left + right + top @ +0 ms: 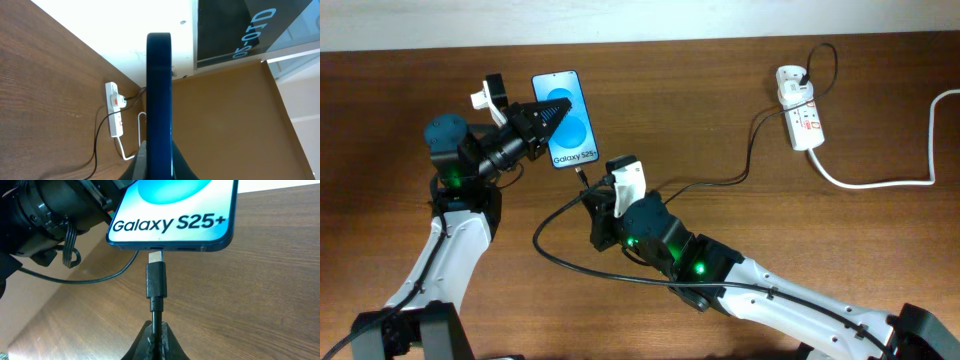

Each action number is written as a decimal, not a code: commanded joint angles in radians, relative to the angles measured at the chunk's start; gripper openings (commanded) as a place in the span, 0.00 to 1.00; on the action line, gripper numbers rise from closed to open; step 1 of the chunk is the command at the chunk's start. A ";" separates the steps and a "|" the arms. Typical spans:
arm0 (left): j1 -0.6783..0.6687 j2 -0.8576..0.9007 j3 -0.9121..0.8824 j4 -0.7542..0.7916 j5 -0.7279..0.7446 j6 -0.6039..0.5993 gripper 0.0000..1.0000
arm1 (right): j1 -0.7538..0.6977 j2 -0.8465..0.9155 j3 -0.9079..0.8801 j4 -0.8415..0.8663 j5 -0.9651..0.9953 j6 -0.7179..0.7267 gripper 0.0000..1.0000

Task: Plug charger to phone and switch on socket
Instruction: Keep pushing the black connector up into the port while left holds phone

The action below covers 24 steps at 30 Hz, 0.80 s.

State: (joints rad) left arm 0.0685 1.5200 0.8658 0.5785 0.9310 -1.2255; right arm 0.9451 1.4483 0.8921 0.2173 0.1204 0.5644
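My left tool (557, 111) clamps the phone (172, 225); my right tool (156, 336) pinches the charger (155, 280) behind its plug. Risk: a slight tilt would jam the tip beside the port.

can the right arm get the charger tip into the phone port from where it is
Probably yes: the right claw grips the charger, its tip roughly in line and just short of the phone, nothing between tip and port.

A brown wooden table (700, 90) meets a white wall (620, 15) along its far edge.
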 commanded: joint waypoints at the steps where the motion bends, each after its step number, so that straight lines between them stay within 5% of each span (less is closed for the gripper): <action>1: 0.002 -0.026 0.012 0.006 0.008 0.019 0.00 | 0.002 -0.029 0.010 0.007 0.027 -0.010 0.04; 24: 0.002 -0.026 0.012 0.006 0.004 0.019 0.00 | 0.004 0.006 0.010 0.003 -0.038 -0.005 0.04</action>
State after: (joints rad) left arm 0.0685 1.5200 0.8658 0.5785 0.9344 -1.2251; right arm 0.9455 1.4498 0.8921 0.2245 0.1024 0.5648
